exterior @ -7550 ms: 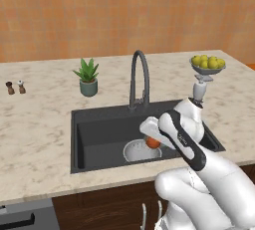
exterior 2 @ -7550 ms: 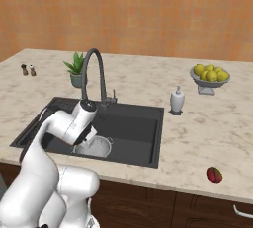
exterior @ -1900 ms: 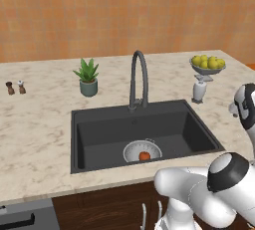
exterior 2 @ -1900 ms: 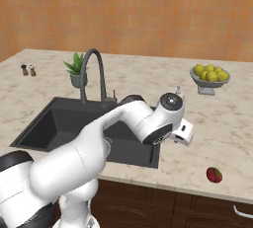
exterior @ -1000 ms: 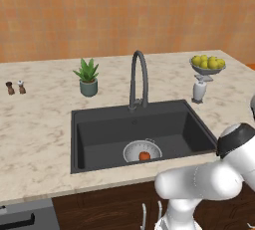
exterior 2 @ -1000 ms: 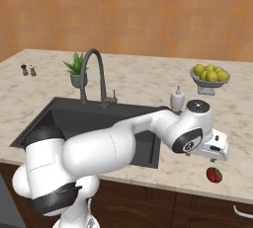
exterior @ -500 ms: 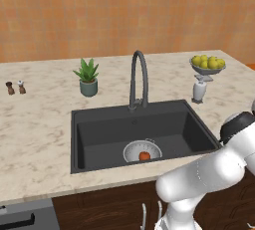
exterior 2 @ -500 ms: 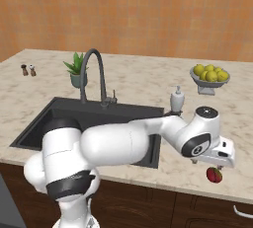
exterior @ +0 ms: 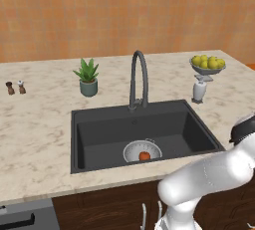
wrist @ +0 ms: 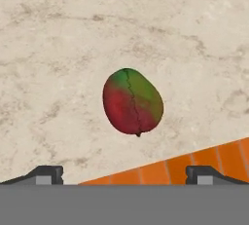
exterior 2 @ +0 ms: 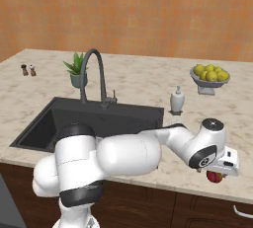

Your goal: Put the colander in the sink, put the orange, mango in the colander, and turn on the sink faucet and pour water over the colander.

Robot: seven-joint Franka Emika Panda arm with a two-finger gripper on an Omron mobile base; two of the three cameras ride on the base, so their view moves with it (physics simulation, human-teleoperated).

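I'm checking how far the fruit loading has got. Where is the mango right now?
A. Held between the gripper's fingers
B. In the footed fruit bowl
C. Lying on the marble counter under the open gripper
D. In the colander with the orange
C. In the hand view the mango lies on the counter between the spread tips of the gripper, untouched; the colander in the sink holds just the orange.

Red-and-green mango (wrist: 132,102), beige marbled surface (wrist: 58,48), orange-red orange (exterior: 144,156) in silvery-white colander (exterior: 132,150), dark grey sink (exterior: 99,139), yellow-green fruits (exterior: 208,61), perhaps lemons, at 2 o'clock
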